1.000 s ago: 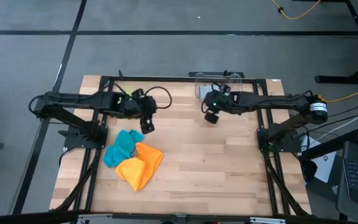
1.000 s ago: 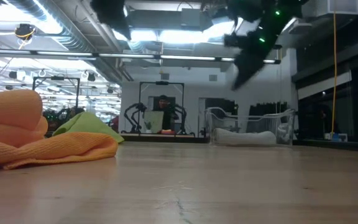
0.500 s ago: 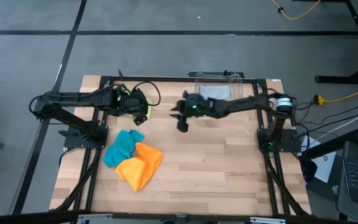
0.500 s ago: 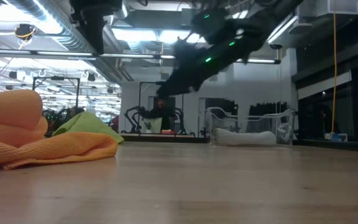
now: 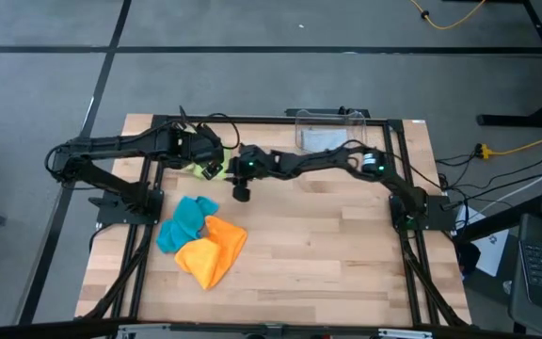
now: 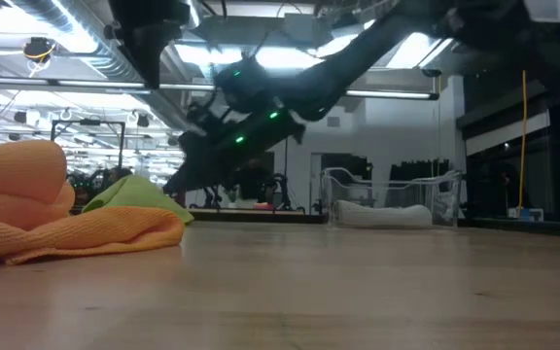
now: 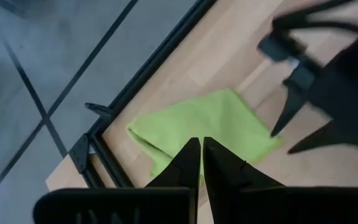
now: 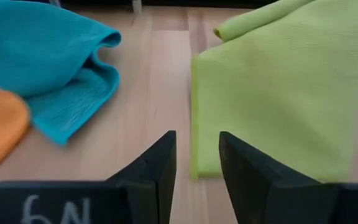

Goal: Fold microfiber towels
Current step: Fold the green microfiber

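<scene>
the right gripper (image 8: 194, 163), fingers apart and empty, hangs at the edge of the flat lime green microfiber towel (image 8: 278, 87) near the table's back-left, the left gripper (image 7: 201, 163) pinched together above it.

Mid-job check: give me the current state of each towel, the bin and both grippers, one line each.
Lime green towel: lying flat on the table, not held.
Teal towel: crumpled, unfolded, against the orange one.
Orange towel: bunched in a heap, unfolded.
Clear bin: upright at the table's far edge, a pale cloth inside.
Left gripper: shut, empty, above the green towel.
Right gripper: open, empty, at the green towel's edge.
</scene>
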`<state>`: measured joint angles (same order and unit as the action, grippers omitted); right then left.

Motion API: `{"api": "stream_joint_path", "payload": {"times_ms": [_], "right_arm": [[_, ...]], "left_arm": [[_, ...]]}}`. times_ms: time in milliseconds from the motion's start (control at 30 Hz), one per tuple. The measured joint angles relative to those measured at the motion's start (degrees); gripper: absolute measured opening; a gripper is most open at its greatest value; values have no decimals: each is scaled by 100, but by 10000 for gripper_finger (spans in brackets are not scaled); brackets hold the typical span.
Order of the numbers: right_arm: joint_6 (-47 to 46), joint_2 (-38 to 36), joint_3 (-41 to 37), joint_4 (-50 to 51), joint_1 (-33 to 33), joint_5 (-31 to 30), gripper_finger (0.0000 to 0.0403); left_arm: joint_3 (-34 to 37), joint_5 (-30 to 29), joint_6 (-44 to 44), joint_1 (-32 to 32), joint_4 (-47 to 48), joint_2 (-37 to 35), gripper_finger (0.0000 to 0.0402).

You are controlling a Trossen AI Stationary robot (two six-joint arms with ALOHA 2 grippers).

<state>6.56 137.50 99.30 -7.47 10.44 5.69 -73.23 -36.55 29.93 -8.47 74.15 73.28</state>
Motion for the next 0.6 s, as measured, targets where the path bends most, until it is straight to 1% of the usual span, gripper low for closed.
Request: {"api": "stream_joint_path", "payload": {"times_ms": [100, 233, 333, 367, 400, 467, 600], "right_arm": [[43, 503, 703, 187, -1, 0, 124], [148, 1081, 1648, 925, 2, -41, 124], [157, 1430, 2228, 1467, 2, -574, 124], [163, 1509, 2410, 1584, -10, -897, 124], [146, 1577, 2555, 1755, 1, -1082, 124], [111, 1659, 2808, 2130, 34, -1119, 124], [86, 1763, 3038, 2711, 142, -563, 121]], "left_arm": [[0, 2, 0, -89, -2, 0, 14], [0, 0, 0, -107, -1, 2, 14], [0, 1, 1, -104, -2, 2, 14], [0, 0, 1, -100, -2, 2, 14], [0, 0, 2, -94, -2, 2, 14], [0, 0, 2, -94, -2, 2, 14], [0, 0, 2, -94, -9, 2, 14]]}}
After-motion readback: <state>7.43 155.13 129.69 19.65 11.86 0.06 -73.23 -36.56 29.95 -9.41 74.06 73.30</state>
